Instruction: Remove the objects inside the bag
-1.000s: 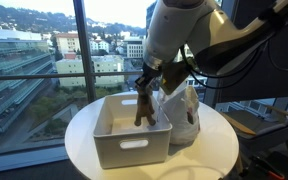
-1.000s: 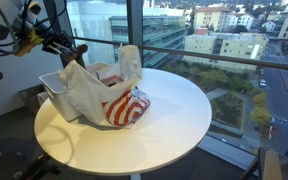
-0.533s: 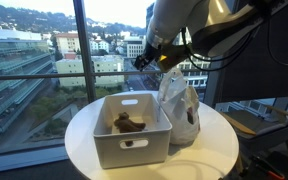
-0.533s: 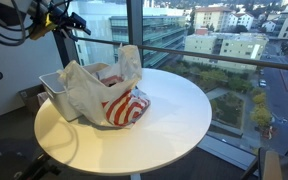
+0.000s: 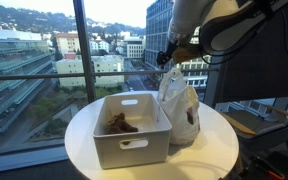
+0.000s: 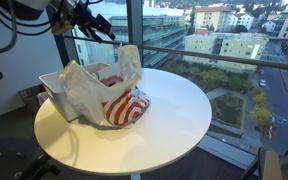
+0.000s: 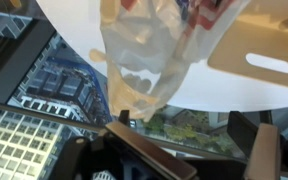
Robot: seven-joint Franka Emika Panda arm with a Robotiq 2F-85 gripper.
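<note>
A crumpled plastic bag (image 5: 180, 106) with red stripes (image 6: 112, 92) stands on the round white table (image 5: 212, 152), right beside a white bin (image 5: 131, 140). A brown object (image 5: 121, 123) lies inside the bin. My gripper (image 5: 168, 56) hangs in the air above the bag's open top, apart from it, also seen in an exterior view (image 6: 96, 24). In the wrist view the gripper (image 7: 184, 140) stands open with nothing between its fingers (image 7: 249, 130), and the bag's mouth (image 7: 144, 55) lies below it. What the bag holds is hidden.
Tall window panes (image 5: 44, 50) stand right behind the table. The bin (image 6: 52, 84) sits at the table's edge (image 6: 174, 115). Dark furniture (image 5: 254, 110) stands beside the table.
The gripper let go of the brown object, which now lies in the bin. It opened, rose and moved across to above the bag.
</note>
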